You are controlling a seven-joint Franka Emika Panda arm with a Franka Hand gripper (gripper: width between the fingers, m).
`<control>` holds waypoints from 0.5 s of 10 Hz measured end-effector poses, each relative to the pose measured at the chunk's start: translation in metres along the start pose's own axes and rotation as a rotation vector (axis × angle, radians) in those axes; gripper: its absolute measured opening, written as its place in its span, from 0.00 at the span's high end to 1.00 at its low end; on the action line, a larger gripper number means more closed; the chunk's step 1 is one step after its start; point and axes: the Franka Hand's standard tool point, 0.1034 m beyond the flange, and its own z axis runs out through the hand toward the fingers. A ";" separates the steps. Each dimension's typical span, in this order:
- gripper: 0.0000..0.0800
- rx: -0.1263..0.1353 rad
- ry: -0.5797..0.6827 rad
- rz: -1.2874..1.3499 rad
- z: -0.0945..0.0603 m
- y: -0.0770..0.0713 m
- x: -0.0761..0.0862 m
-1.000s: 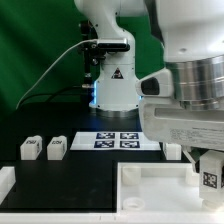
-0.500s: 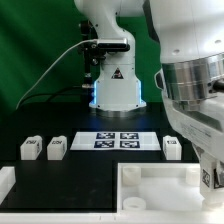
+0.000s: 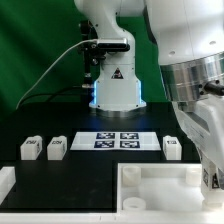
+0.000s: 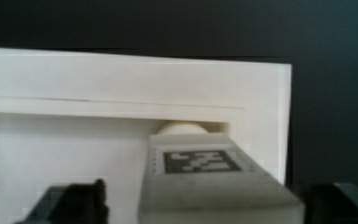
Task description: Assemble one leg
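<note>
- Labels: the leg (image 4: pixel 202 165) between the jaws carries a black-and-white square tag; the pattern is blurred in the wrist view.
- The robot base (image 3: pixel 113 90) bears a triangle sign (image 3: pixel 116 73); its symbol is too small to read.
- The marker board (image 3: pixel 120 139) lies flat on the black table (image 3: pixel 85 165) and shows four square tags.
- Jaws: set wide. The two black fingers (image 4: pixel 73 203) flank the leg, and a strip of white shows between the left finger and the leg, so that one does not touch it.
- The leg's rounded end sits at a recess near a corner of the white tray (image 4: pixel 87 85).
- Exterior view: the leg (image 3: pixel 210 178) is at 4 o'clock from the marker board, at the tray's (image 3: pixel 150 172) far end toward the exterior view's right, with its tag facing the camera.
- A spare leg (image 3: pixel 30 148) and a second spare leg (image 3: pixel 56 147) stand at 9 o'clock from the marker board.
- A third spare leg (image 3: pixel 171 147) stands at 3 o'clock from the marker board.
</note>
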 end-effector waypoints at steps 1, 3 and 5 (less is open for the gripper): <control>0.22 -0.044 0.007 -0.232 -0.001 0.001 -0.003; 0.20 -0.079 0.018 -0.484 -0.003 -0.003 -0.006; 0.19 -0.088 0.016 -0.732 -0.004 -0.002 -0.004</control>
